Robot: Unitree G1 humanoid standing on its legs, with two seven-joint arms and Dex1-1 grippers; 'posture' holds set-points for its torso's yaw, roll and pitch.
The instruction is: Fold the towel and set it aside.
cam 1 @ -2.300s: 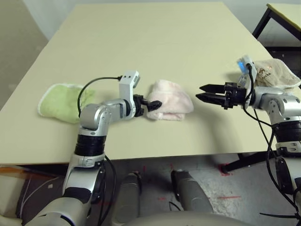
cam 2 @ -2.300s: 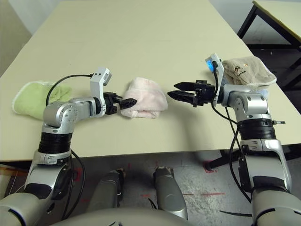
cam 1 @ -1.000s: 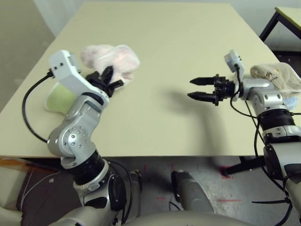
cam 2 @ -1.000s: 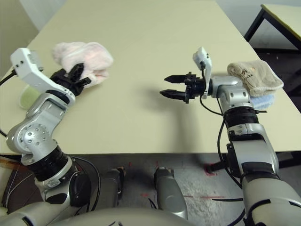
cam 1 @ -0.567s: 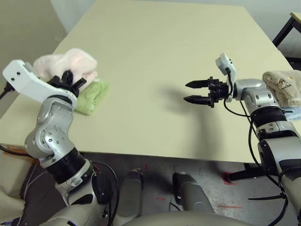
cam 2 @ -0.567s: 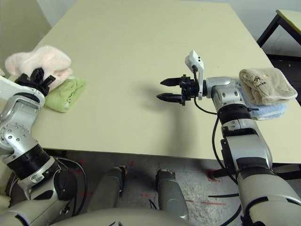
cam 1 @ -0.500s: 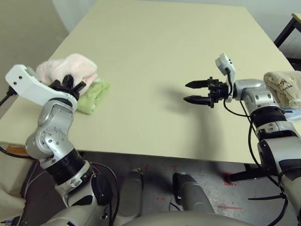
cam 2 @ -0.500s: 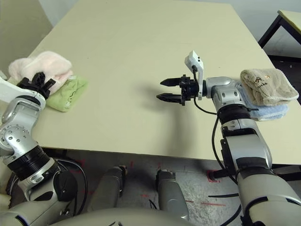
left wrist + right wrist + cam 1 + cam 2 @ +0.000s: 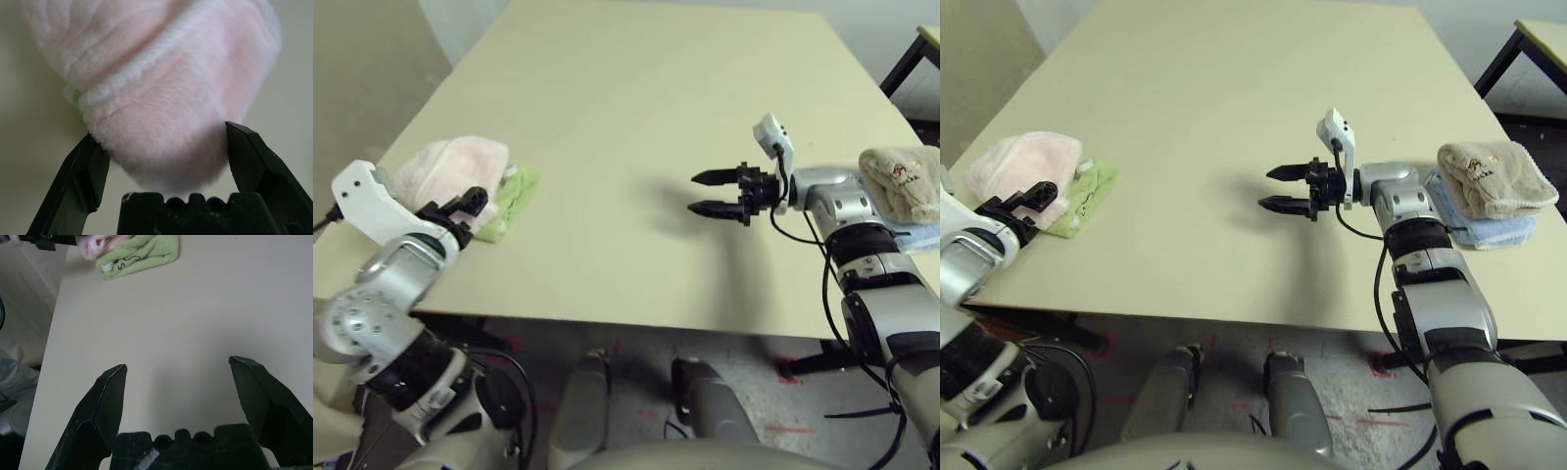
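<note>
Towel (image 9: pixel 450 168) lying on green towel (image 9: pixel 514 196) at nine o'clock.
I'm risking snagging it: left gripper (image 9: pixel 460 208) gaping, empty, fingers straddling it; right gripper (image 9: pixel 713 193) gaping, empty.

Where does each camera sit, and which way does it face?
Head stereo pair: looks down over the table; both forearms show.
Left wrist: between open left end effector, pink towel close up.
Right wrist: open right end effector, facing across the table.
Shared: pink towel on green towel.
</note>
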